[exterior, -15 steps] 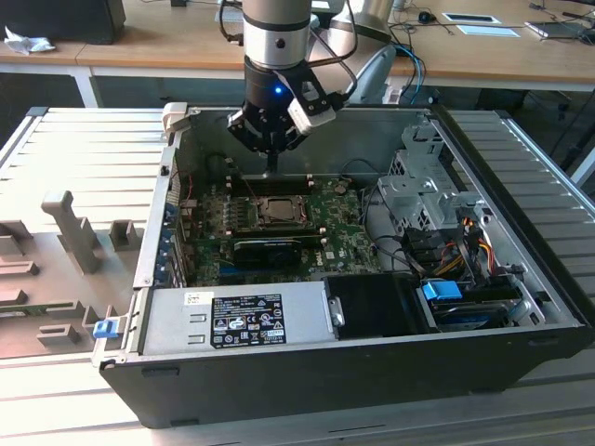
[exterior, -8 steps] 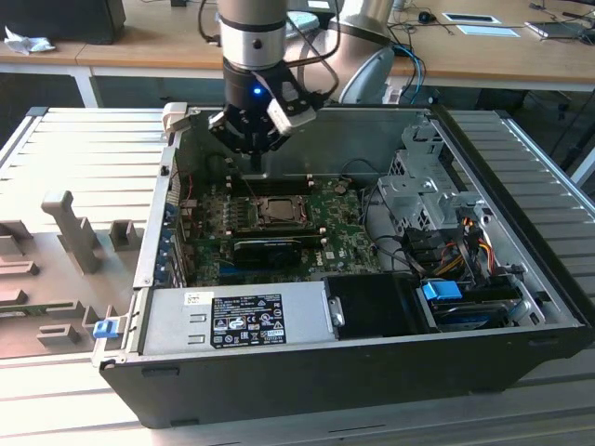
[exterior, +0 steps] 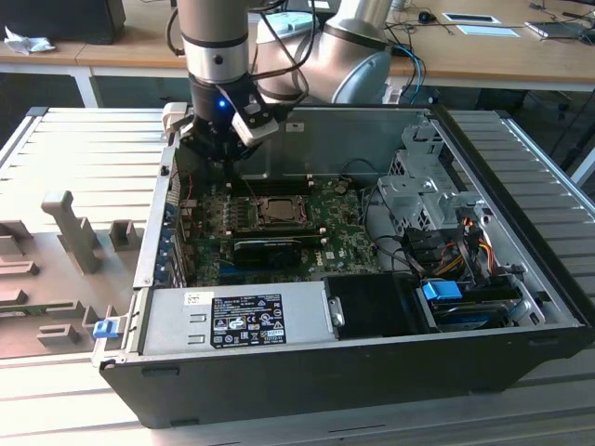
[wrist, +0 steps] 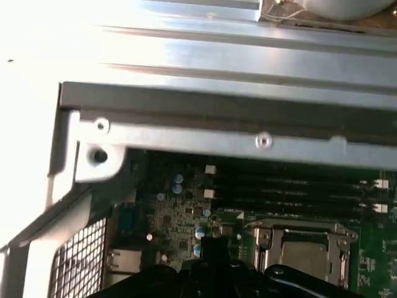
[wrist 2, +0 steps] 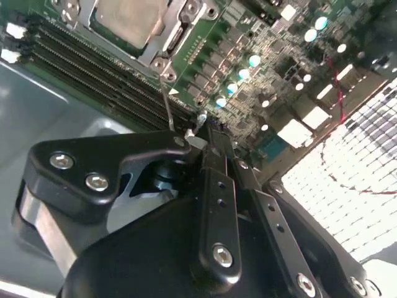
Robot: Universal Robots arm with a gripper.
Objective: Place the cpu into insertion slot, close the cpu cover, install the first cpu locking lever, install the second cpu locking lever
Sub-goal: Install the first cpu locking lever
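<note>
wooden desks (exterior: 465, 56) run along the back of the room, and a ribbed metal table (exterior: 84, 139) carries the open computer case (exterior: 372, 372); inside lies the green motherboard (exterior: 339, 226), with the power supply (exterior: 242, 321) along the near edge; the arm reaches into the far corner on the exterior view's left, and the gripper (exterior: 226, 167) hangs just beside the insertion slot (exterior: 275, 212); in the second wrist view the cpu (wrist 2: 127, 18) sits in the slot, silvery face up, and the cpu cover (wrist 2: 177, 34) seems to lie flat around it; a thin wire locking lever (wrist 2: 169, 105) runs from the socket corner to the gripper (wrist 2: 208, 139), its bent end touching the tip as far as i can judge; so the step in hand looks like a lever install, with chip and cover done; whether the gripper is clenched on the wire or merely pressing against it, i cannot tell; done well, the wire is swept down and sideways in one smooth arc, kept firmly against the tool so it cannot spring off, and steered clear of the memory slots (wrist 2: 93, 81) and the small capacitors (wrist 2: 254, 60) close by; the lever's catch i cannot make out, nor the pins beneath the chip; in the first wrist view the socket is cut off at the edge and the gripper (wrist: 214, 248) is a dark shape; which of the two levers this is, i cannot say.
</note>
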